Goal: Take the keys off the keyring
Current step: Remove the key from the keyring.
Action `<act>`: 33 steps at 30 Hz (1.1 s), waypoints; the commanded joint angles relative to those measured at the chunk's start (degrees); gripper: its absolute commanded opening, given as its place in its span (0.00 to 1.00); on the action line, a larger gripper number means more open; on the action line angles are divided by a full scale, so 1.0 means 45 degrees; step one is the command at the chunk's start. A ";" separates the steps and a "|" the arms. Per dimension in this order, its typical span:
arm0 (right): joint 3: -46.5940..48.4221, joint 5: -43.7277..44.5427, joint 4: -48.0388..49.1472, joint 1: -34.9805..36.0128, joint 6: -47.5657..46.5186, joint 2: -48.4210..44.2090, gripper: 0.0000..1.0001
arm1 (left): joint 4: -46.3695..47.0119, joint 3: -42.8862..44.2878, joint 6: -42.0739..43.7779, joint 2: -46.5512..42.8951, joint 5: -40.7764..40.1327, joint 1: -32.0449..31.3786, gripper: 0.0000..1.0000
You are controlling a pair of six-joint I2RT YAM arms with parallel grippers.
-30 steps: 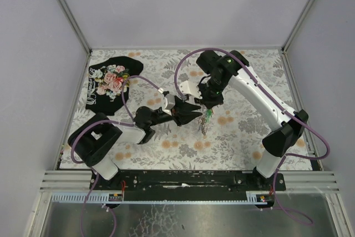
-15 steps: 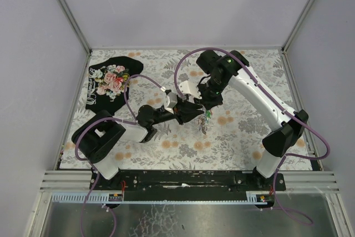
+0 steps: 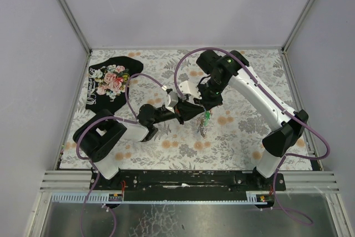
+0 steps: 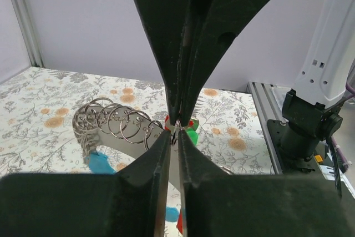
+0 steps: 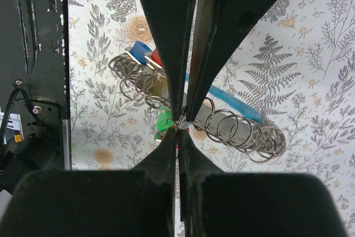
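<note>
The keyring (image 4: 176,130) hangs in the air over the middle of the table, pinched from two sides. My right gripper (image 5: 178,129) is shut on its thin silver wire. My left gripper (image 4: 176,135) meets it tip to tip, jaws drawn to a narrow slit with the wire between them. Several silver rings (image 5: 238,129) are strung along the curved grey and light-blue fob (image 4: 126,144). Of the keys, a green head (image 4: 192,136) and a red head (image 4: 168,121) hang just behind the pinch; a blue head (image 5: 141,53) shows too. From above, the keys (image 3: 204,124) dangle below both grippers.
A black floral cloth (image 3: 111,84) lies at the table's back left corner. The table (image 3: 238,142) has a flowered covering, with grey walls on three sides. The right arm's base (image 4: 310,126) stands well to the right of the keys in the left wrist view.
My left gripper has edged slightly right, and its jaws have narrowed onto the ring. The right arm and the hanging keys have held still.
</note>
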 commanded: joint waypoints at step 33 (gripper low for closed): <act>-0.0692 -0.7912 0.1189 -0.3014 0.0691 -0.2373 0.46 | 0.1070 -0.0569 -0.0431 -0.2143 -0.0746 0.0002 0.00</act>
